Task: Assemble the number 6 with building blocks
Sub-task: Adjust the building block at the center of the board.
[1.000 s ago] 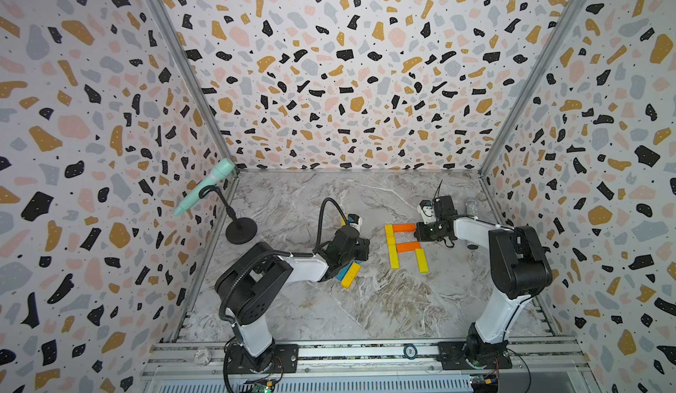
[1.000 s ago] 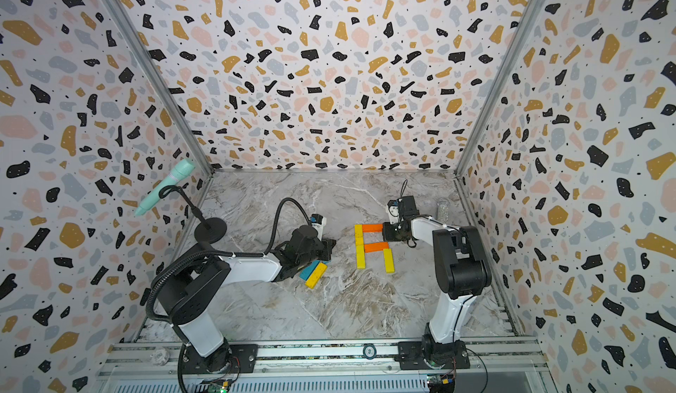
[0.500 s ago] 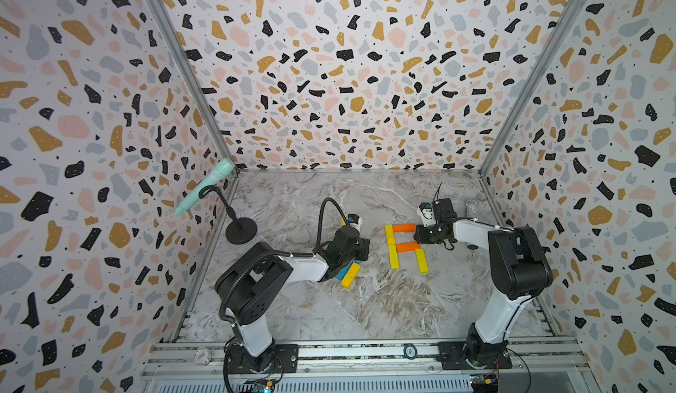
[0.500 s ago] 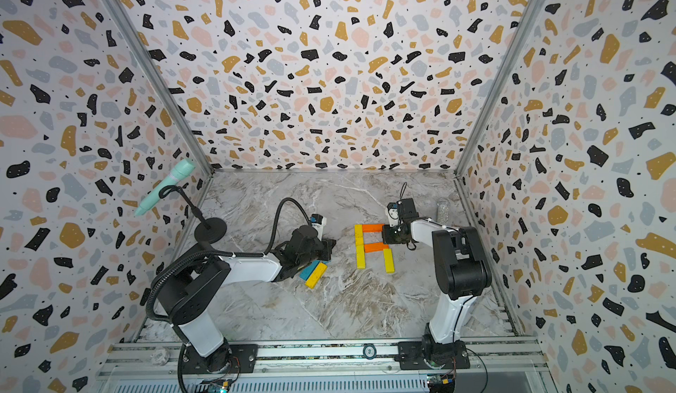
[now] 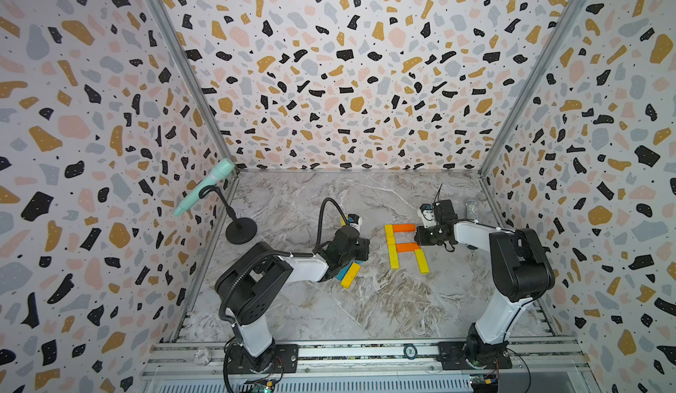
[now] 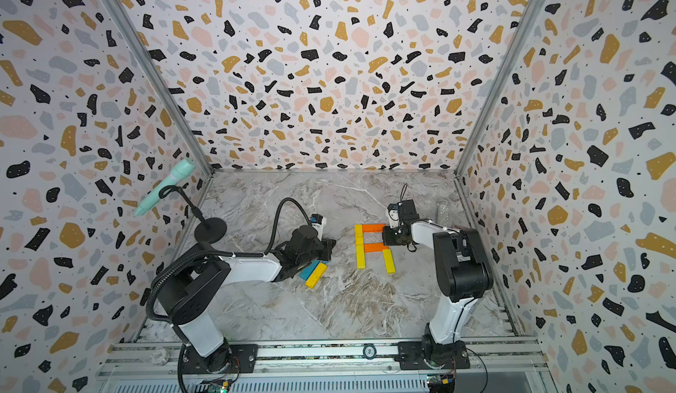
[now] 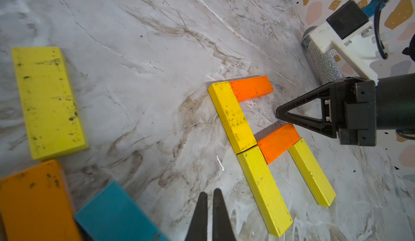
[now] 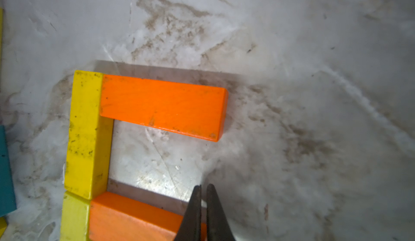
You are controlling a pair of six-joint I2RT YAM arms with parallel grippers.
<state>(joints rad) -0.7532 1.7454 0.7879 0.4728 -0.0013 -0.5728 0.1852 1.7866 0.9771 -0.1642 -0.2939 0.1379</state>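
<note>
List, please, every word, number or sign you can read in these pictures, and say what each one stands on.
Nothing can be read with certainty.
Round badge on the front rail: it bears a mark, too small to read in both top views.
Blocks: plain paint, no text or numbers in the wrist views.

Barely any change: right gripper (image 5: 417, 234) may have crept a touch toward the lower orange block (image 5: 406, 247), too slight to confirm.
</note>
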